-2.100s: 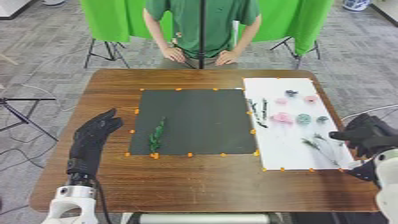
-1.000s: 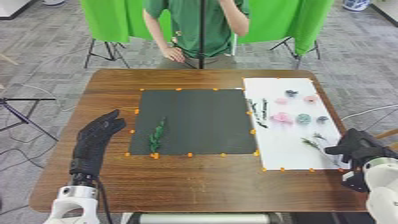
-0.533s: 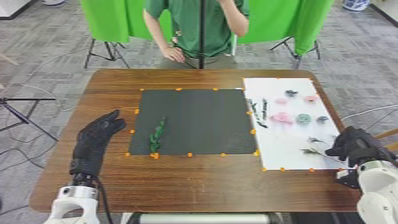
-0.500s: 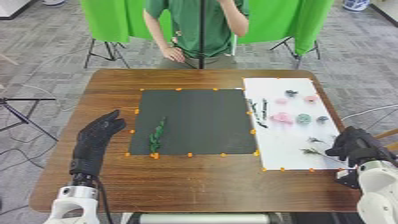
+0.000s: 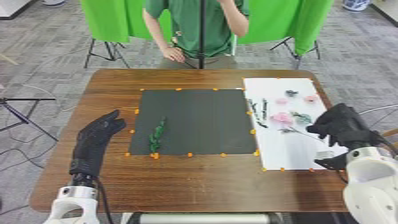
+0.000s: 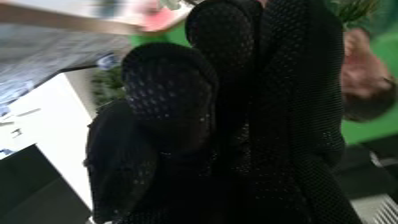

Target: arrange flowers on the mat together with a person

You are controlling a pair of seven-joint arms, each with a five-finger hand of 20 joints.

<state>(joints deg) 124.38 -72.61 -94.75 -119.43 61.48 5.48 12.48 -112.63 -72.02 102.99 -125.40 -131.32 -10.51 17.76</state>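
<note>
My right hand (image 5: 340, 124) has its fingers clamped on a green sprig (image 5: 288, 130), its head left of them; my left hand (image 5: 96, 132) is relaxed.

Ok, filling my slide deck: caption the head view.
Right hand holds a stem over the white sheet; green sprig on dark mat.

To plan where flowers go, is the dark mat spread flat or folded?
Spread flat: the dark mat shows a full rectangle, with orange marks along its edges.
</note>
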